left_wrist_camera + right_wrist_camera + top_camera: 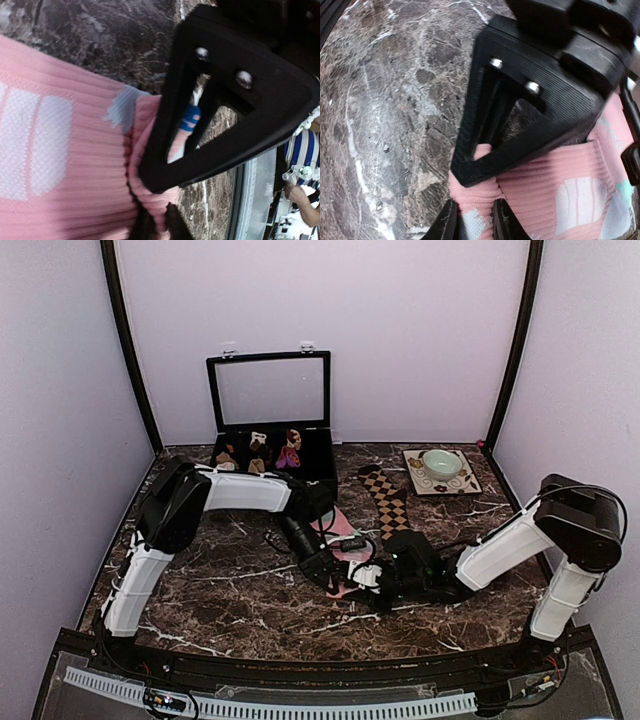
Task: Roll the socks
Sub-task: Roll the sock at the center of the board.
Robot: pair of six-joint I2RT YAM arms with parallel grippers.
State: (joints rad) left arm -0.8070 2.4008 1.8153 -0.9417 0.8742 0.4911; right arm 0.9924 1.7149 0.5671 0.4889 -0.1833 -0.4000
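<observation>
the pink sock lies flat on the marble table just ahead of the arm bases. the brown checked sock lies close beside it and runs off toward the back wall; whether the two touch cannot be told from above. both pincers are at the pink sock's near end. the left gripper is pressed together on a folded lip of the ribbed edge, and the right gripper pinches a bunched fold of the same knit, cloth filling the gap between its fingers. the sock looks light, soft and stretchy, with no stiffness of its own, so it would likely sag and unroll wherever it is not held. the ribbing should give the pads some bite. the best hold is judged to be the doubled edge, one pincer toward each side, so that the roll turns evenly rather than skewing.
</observation>
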